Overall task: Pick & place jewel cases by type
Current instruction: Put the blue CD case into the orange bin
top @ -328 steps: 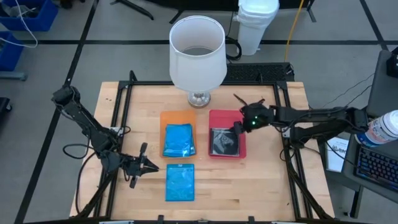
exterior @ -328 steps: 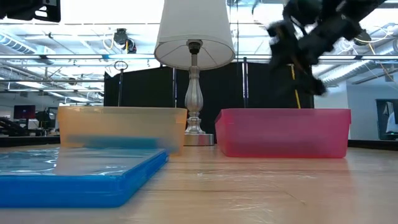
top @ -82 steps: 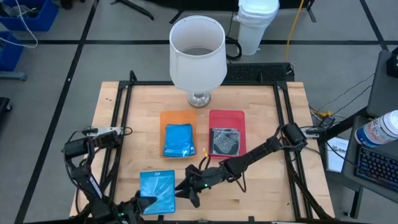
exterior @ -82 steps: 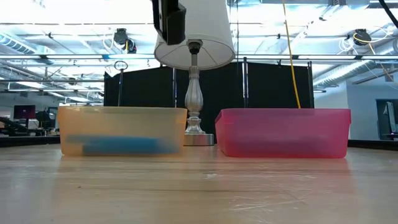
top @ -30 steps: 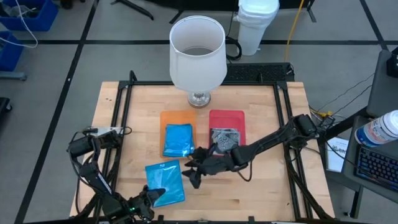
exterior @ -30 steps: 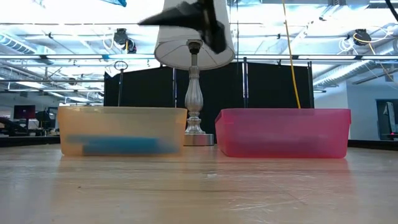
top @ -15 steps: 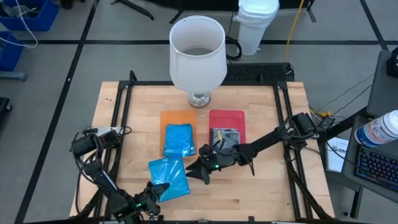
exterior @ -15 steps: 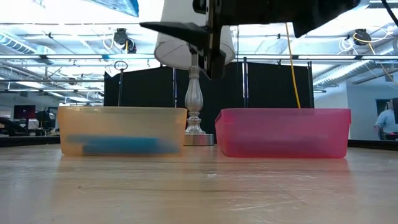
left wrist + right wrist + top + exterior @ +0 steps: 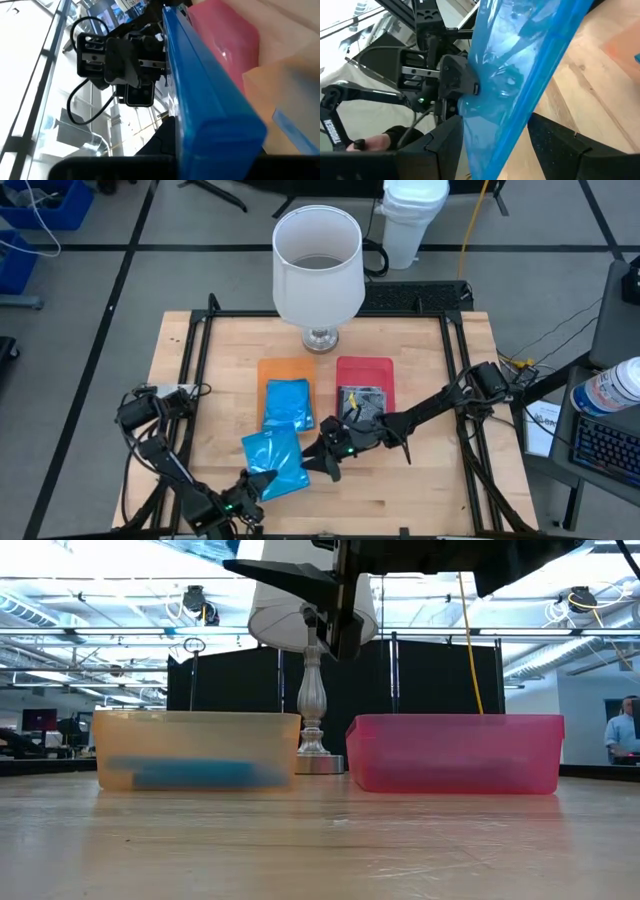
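Since half a second ago the held blue jewel case (image 9: 274,463) has shifted slightly toward the orange tray (image 9: 287,370), and the right gripper (image 9: 318,461) has closed in on its edge. High view: left gripper (image 9: 252,487) at the table's near edge, clenched on the case's near corner, case lifted and tilted; right gripper just beside the case's right edge, jaws spread wide, one finger each side (contact unclear). A second blue jewel case (image 9: 288,403) lies in the orange tray, a dark grey jewel case (image 9: 359,406) lies in the red tray (image 9: 365,368), trays side by side in front of the lamp (image 9: 317,262). Low view: both trays stand on the table (image 9: 320,850), blue strip visible through the orange one (image 9: 196,749), dark arm parts overhead, the held case barely seen at the top edge. Left wrist view: the held case (image 9: 205,100) edge-on, running out from the shut fingers, right gripper (image 9: 131,59) beyond it. Right wrist view: the held case (image 9: 520,65) between the spread dark fingers (image 9: 565,145), left gripper (image 9: 457,82) gripping its far edge
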Controlling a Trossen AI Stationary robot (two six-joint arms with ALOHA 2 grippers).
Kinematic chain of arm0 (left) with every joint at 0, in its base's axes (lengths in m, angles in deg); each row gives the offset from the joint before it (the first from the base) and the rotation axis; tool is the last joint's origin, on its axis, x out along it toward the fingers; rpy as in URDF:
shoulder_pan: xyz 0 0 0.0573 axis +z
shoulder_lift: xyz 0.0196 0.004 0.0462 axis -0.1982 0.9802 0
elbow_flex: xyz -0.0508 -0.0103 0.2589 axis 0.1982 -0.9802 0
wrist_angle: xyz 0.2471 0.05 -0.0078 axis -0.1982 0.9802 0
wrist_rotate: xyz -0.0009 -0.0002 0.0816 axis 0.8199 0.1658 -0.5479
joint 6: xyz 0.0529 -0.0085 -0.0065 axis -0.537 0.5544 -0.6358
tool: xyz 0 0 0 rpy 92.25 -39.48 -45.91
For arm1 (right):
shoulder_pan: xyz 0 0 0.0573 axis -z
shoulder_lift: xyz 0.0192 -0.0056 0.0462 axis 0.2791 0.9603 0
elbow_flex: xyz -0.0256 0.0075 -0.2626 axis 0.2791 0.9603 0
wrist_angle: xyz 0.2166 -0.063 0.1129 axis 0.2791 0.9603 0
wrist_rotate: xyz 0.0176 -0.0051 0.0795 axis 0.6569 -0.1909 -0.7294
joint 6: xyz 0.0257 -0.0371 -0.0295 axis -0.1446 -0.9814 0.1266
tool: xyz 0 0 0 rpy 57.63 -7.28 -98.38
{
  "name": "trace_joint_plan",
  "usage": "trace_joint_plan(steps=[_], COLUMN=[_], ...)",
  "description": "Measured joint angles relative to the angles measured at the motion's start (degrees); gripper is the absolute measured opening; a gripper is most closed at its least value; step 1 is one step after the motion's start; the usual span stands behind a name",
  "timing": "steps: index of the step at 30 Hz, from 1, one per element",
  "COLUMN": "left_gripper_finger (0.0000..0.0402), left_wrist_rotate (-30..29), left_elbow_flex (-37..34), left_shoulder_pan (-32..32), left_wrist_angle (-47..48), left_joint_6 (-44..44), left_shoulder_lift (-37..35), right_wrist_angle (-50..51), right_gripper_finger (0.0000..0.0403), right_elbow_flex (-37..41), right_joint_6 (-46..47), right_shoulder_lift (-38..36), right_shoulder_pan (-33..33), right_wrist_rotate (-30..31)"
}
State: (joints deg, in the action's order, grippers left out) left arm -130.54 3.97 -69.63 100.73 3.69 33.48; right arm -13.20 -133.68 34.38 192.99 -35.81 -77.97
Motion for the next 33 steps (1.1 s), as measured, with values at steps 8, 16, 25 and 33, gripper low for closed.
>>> trace_joint_plan(steps=[8,16,25,33], left_gripper_finger=[0.001,0.001,0.0023,0.0115], left_wrist_rotate=[0.0,-0.33,-0.86,0.59], left_elbow_flex=[4.21,4.58,4.58,4.58], left_shoulder_pan=[1.54,3.69,4.14,0.98], left_wrist_angle=[-0.02,-0.03,0.12,-0.48], left_joint_6=[-0.91,-0.89,-1.98,-0.81], left_shoulder_lift=[0.0,0.02,0.02,0.02], right_wrist_angle=[-0.31,-1.74,-2.2,-2.21], right_gripper_finger=[0.021,0.0147,0.0025,0.0044], right_elbow_flex=[0.0,-0.04,0.0,-0.09], right_joint_6=[-3.13,-6.96,-7.92,-10.06], right_shoulder_lift=[0.0,0.0,0.0,0.0], right_shoulder_pan=[-0.51,-1.76,-1.82,-1.84], right_wrist_rotate=[-0.15,0.11,-0.01,-0.15])
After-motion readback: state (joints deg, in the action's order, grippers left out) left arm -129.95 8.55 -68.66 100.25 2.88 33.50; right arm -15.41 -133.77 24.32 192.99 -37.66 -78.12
